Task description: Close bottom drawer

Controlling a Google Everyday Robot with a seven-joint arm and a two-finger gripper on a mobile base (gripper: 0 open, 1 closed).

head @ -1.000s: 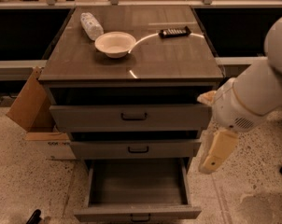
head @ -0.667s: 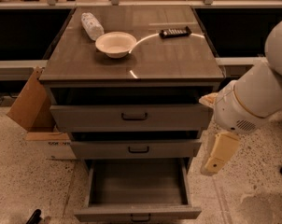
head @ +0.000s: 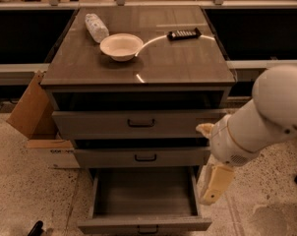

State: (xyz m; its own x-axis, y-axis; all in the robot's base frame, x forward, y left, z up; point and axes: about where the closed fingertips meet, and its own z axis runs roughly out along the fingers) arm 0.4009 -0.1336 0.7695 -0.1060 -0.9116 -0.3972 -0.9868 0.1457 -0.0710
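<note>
The bottom drawer (head: 143, 195) stands pulled well out of the grey cabinet (head: 138, 70).
The gripper (head: 215, 183) hangs just beside the cabinet's right side, level with that drawer; a white bowl (head: 121, 46), a lying bottle (head: 96, 27) and a black-wrapped snack bar rest on the cabinet's top.

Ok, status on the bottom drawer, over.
Pincer low beside bottom drawer, right side. Drawer pulled out, not closed. Nothing seen in its way.

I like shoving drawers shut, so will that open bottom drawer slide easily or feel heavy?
Probably light: the bottom drawer looks empty. Likely stiff, since its grey box looks rigid, so a push on the front should slide it straight in. The gripper hangs by its right side.
</note>
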